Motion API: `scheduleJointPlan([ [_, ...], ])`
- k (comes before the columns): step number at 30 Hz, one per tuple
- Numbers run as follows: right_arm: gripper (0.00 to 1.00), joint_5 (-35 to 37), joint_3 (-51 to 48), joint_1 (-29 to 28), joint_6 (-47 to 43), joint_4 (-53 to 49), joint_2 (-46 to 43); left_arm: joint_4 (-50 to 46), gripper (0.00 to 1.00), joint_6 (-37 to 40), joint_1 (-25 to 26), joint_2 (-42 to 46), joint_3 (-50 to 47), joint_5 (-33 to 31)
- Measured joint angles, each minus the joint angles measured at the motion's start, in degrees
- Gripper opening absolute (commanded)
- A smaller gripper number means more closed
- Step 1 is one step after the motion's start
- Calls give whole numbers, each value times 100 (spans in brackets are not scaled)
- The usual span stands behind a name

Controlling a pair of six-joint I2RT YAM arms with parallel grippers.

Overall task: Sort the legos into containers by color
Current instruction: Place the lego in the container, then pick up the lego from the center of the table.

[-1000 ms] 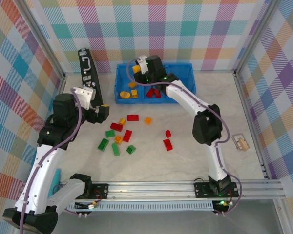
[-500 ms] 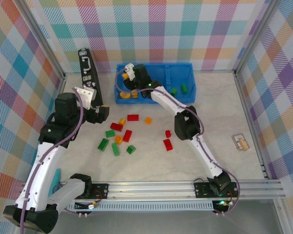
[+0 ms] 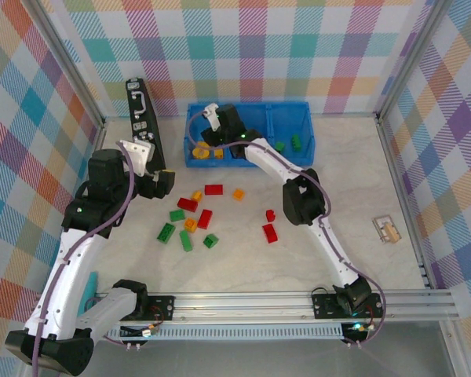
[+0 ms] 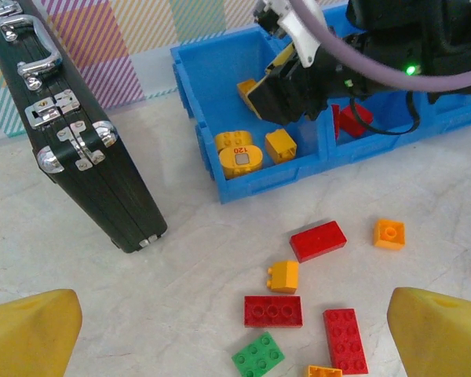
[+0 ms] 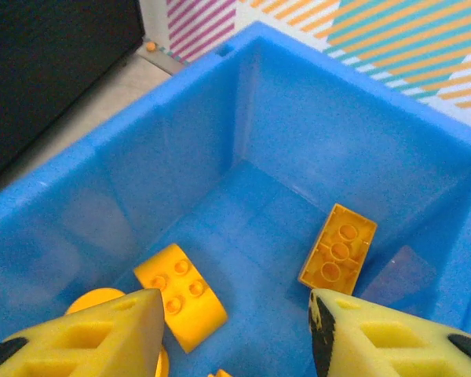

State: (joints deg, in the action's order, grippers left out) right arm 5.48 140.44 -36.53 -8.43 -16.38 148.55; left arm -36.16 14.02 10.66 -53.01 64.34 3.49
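The left arm bends at the elbow, the left gripper (image 3: 162, 182) pointing forward, jaws spread wide and empty. The right arm reaches far forward and leftward; the right gripper (image 5: 234, 334) tilts down, jaws partly apart, nothing between.

"120" on round yellow lego (image 4: 239, 157)

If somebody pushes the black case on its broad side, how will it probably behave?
The black case stands upright on a narrow edge, so a push on its broad side would probably tip it over rather than slide it. Its hard shell and metal latches suggest that it is stiff and fairly heavy for its size.
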Motion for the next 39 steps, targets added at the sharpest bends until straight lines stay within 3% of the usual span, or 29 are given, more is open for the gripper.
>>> scheduleJointPlan([
  [7, 64, -7, -973, -31, 136, -518, -1646, -9, 100, 61, 0, 94, 0, -105],
  [12, 80, 245, -2975, -31, 656, -791, -3733, -13, 100, 61, 0, 114, 0, -98],
  [19, 85, 461, -6107, -31, 1797, -1272, -5796, -11, 100, 57, 0, 177, 0, -57],
  [27, 90, 437, -8056, -31, 2824, -1722, -6157, -9, 100, 33, 0, 188, 0, -37],
  [36, 90, 282, -8566, -31, 3279, -1165, -6105, -11, 100, -28, 0, 153, 0, 76],
  [39, 83, 223, -8574, -31, 3298, -903, -5790, -4, 100, -52, 0, 212, 0, 96],
])
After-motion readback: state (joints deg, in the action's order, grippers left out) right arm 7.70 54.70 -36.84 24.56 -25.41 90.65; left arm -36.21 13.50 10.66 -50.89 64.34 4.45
